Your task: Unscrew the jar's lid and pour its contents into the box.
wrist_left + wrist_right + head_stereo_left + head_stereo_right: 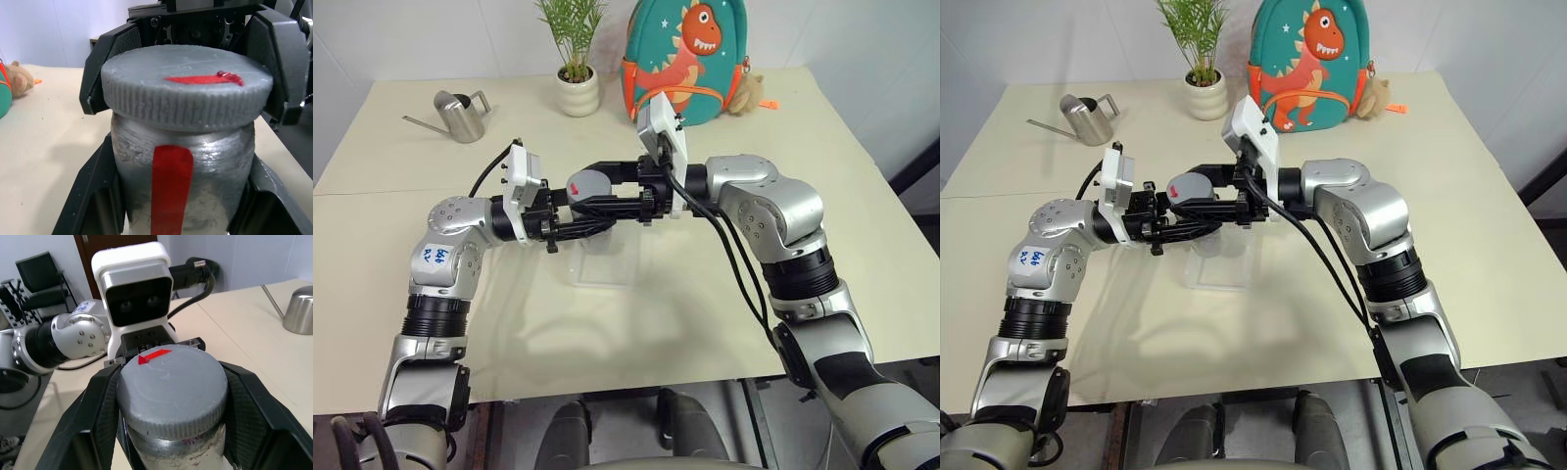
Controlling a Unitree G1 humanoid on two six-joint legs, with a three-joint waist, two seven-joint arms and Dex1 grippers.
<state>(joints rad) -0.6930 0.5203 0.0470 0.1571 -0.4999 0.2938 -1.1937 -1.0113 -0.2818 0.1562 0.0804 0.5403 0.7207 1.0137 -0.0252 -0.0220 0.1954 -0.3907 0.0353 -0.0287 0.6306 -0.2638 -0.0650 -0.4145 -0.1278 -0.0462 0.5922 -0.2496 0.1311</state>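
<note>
My two arms reach toward each other, level, above the box (pixel 604 257), a shallow clear tray lying on the tabletop (pixel 862 186). My left claw (pixel 570 217) points to my right and is clamped on the jar (pixel 181 171), its black fingers (pixel 93 196) pressed against both sides of the body. My right claw (pixel 607 193) points to my left and is closed around the lid (pixel 590 182), one finger on each side of its ribbed rim. The jar hangs in the air directly above the box, held between both claws and clear of the tray. The lid is grey, round and a little wider than the jar below it, with a small red mark on its flat top, and it sits on the jar's neck. The jar's body looks cloudy grey, with a vertical red strip on its side. I cannot see the contents through the wall.
</note>
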